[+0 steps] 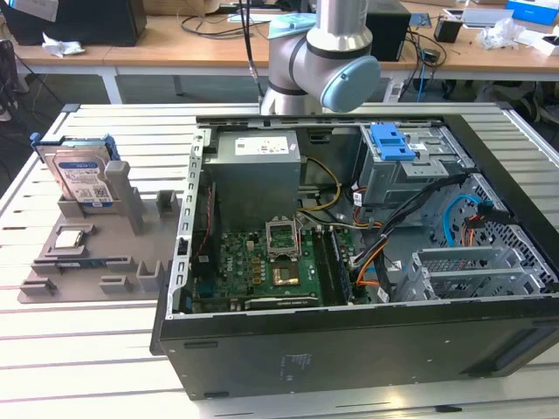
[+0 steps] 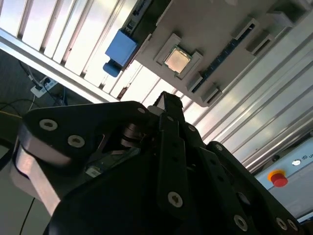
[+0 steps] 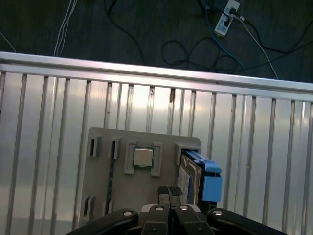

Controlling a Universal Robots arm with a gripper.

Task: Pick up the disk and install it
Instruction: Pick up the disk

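The disk [image 1: 80,176], silver with a white-and-blue label and a blue carrier frame, stands upright in a slot of the grey holder plate [image 1: 96,253] at the exterior view's left. In both wrist views I look down on it: the disk [image 3: 191,177] edge-on beside its blue frame, and the disk's blue frame end [image 2: 120,48]. My gripper [image 3: 169,191] hangs well above the holder, apart from the disk, its two black fingers pressed together with nothing between them. The gripper [image 2: 168,100] shows as a black body with a narrow tip.
An open computer case [image 1: 349,349] lies on the slatted metal table [image 1: 87,367], with a motherboard [image 1: 262,266], a power supply [image 1: 258,170] and a grey drive cage topped by a blue bracket [image 1: 393,141]. A processor chip [image 3: 143,157] sits on the holder. A red button [image 2: 279,179] is at the table's edge.
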